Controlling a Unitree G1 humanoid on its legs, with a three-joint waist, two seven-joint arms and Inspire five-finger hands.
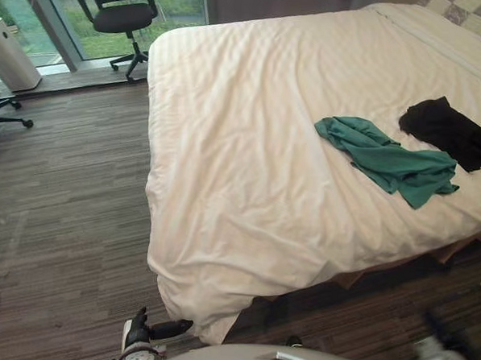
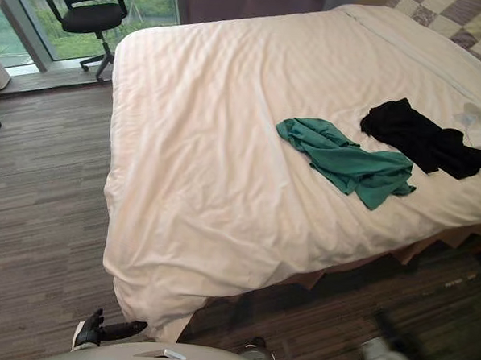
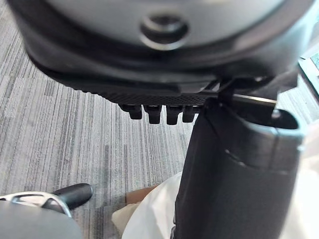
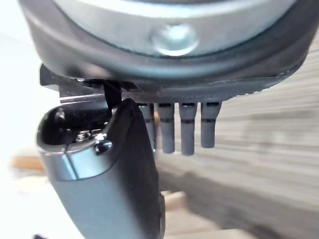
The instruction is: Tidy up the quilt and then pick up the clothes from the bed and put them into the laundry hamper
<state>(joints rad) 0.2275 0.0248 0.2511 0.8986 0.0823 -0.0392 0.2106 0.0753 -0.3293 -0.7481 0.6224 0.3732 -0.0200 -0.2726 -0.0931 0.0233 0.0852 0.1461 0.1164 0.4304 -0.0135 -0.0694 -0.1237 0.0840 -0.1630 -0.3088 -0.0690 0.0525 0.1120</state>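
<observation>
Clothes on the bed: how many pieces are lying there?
2. A green garment lies crumpled on the white quilt, toward the right; a black garment lies just beyond it, further right. A pale patch beside it might be a third.

The crumpled green shirt (image 1: 391, 160) lies on the wide white quilt (image 1: 241, 164), right of its middle, with the black garment (image 1: 453, 133) just beyond (further right). A black wheeled office chair (image 1: 118, 12) stands behind the quilt's far-left corner.
</observation>
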